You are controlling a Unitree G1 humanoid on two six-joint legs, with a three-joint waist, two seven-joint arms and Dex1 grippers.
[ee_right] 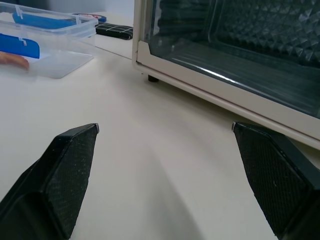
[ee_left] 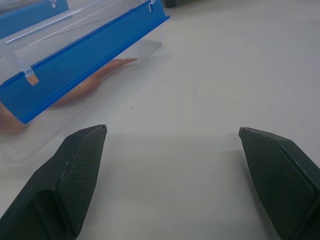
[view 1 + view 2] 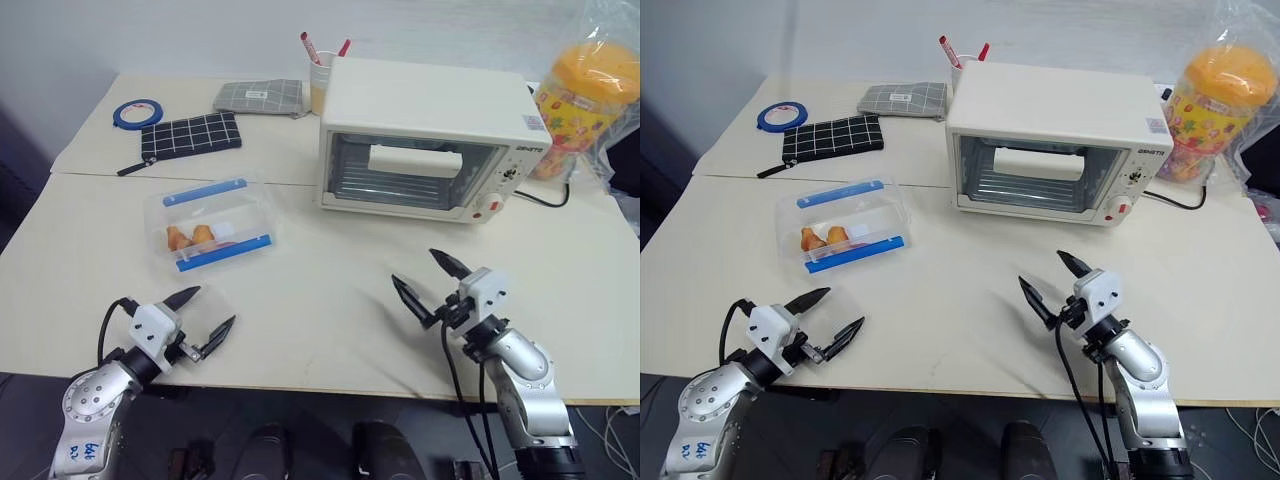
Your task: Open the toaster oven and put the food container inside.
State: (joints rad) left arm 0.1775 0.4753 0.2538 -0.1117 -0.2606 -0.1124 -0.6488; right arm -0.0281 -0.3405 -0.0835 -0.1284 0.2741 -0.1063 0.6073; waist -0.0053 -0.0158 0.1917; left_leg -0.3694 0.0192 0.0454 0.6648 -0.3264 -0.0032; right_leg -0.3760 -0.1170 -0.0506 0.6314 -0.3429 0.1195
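Cup (image 3: 322, 78) half hidden behind toaster oven (image 3: 425, 140); jar (image 3: 585, 95) cut off.

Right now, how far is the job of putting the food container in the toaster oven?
Nothing looks done yet. The toaster oven has its glass door shut, handle untouched. The food container sits closed on the table, to the oven's left. In hand: nothing; the left gripper and right gripper hover open over the near edge. Left to do: pull the door open, pick up the container, set it inside.
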